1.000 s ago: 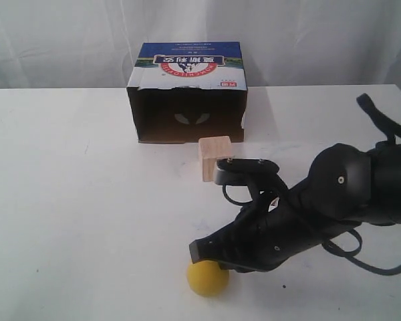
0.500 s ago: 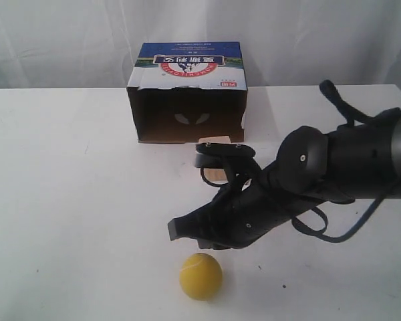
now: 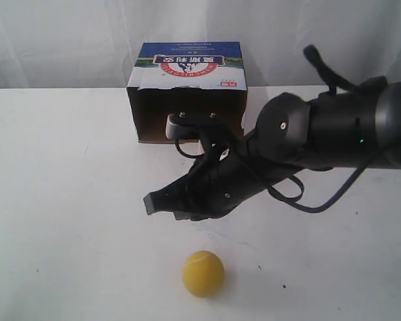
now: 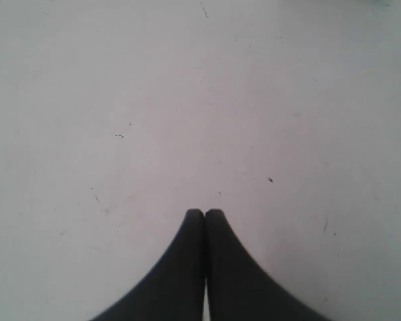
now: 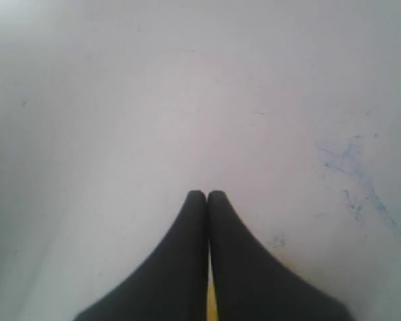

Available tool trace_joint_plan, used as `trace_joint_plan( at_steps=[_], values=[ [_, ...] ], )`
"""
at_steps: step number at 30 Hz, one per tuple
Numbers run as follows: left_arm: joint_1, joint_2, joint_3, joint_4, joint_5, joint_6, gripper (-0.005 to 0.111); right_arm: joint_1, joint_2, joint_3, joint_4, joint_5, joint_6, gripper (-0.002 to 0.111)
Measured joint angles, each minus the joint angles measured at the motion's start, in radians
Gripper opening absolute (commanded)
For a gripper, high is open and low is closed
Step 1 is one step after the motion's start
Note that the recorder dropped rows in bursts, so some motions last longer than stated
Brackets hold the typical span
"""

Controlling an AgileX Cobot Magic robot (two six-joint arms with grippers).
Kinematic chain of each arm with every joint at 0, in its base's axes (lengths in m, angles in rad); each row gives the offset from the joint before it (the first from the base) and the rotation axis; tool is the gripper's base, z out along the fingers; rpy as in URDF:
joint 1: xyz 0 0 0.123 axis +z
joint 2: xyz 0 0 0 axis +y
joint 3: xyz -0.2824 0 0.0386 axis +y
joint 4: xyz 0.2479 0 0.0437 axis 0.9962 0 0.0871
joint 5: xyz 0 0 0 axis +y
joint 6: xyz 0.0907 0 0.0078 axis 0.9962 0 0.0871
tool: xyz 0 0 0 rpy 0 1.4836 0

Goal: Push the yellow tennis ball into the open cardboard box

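The yellow tennis ball (image 3: 203, 273) lies alone on the white table near the front edge. At the back stands the open cardboard box (image 3: 187, 90), its dark opening facing the ball and its blue printed top up. My right gripper (image 3: 151, 202) is shut and empty, hovering between box and ball, up and to the left of the ball and apart from it. In the right wrist view the gripper (image 5: 207, 195) shows closed fingertips with a thin strip of the yellow ball (image 5: 210, 304) behind them. My left gripper (image 4: 204, 212) is shut over bare table and does not show in the exterior view.
The black right arm (image 3: 321, 134) reaches in from the right across the middle and covers the lower right of the box front. The white table (image 3: 60, 200) spreads to the left. A white curtain hangs behind the box.
My right arm has swung up and left, away from the ball toward the box. It now hides the pale wooden cube. The ball has stayed roughly in place.
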Motion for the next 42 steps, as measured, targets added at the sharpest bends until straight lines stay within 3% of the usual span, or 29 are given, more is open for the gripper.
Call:
trace_joint_plan(
  at_steps=[4,12,31,42],
  values=[
    [0.000,0.000,0.000,0.000,0.000,0.000,0.000,0.000,-0.041,0.017,-0.093,0.125,0.062,0.000],
    [0.000,0.000,0.000,0.000,0.000,0.000,0.000,0.000,-0.042,0.072,-0.267,0.170,0.198,0.000],
    [0.000,0.000,0.000,0.002,-0.006,0.000,0.000,0.000,0.045,0.045,-0.182,0.032,0.190,0.000],
    [0.000,0.000,0.000,0.007,-0.014,0.000,0.000,0.000,0.069,-0.074,-0.174,0.011,0.177,0.000]
  ],
)
